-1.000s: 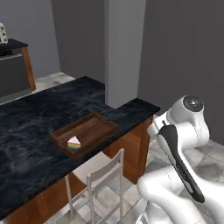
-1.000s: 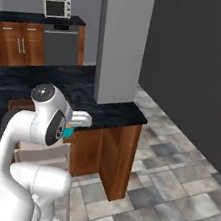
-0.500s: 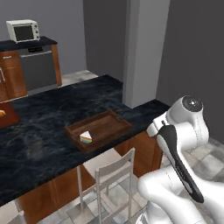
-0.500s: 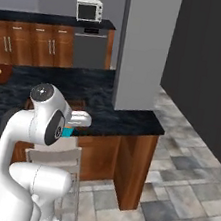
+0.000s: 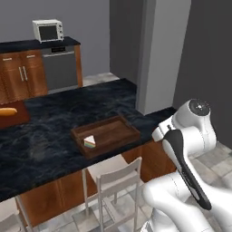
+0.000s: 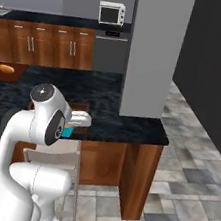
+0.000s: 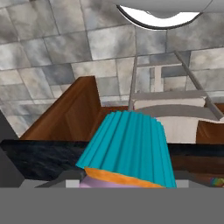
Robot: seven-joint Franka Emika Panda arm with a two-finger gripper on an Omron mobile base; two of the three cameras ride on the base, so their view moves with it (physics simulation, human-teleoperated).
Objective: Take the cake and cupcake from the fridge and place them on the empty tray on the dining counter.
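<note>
Cupcake point(image 7: 129, 151) sits clamped in the gripper point(image 7: 127, 183), seen close up in the hand view with its teal pleated wrapper toward the camera and a strip of lilac frosting at the lower edge. In the right base view a bit of the same teal wrapper point(image 6: 67, 132) peeks out just beside the arm's white wrist, over the near edge of the bench point(image 6: 130, 128).

On the black marbled bench top point(image 5: 50, 131) lies the brown wooden tray point(image 5: 113, 136), close to the near edge. Cake point(image 5: 89, 142) rests inside the tray at its left end, white frosting up and striped side facing the camera.

Far left on the bench, a bread loaf point(image 5: 8, 111) lies on a flat brown board point(image 5: 16, 118), well apart from the tray. A white chair point(image 5: 115, 181) stands on the tiled floor just below the tray's edge of the bench; the hand view looks down on its back rails point(image 7: 168, 94).

Behind the bench a grey pillar point(image 5: 163, 54) rises from its right end. Along the back wall run wooden cabinets point(image 5: 20, 77) with a microwave point(image 5: 47, 30) on their dark top.
</note>
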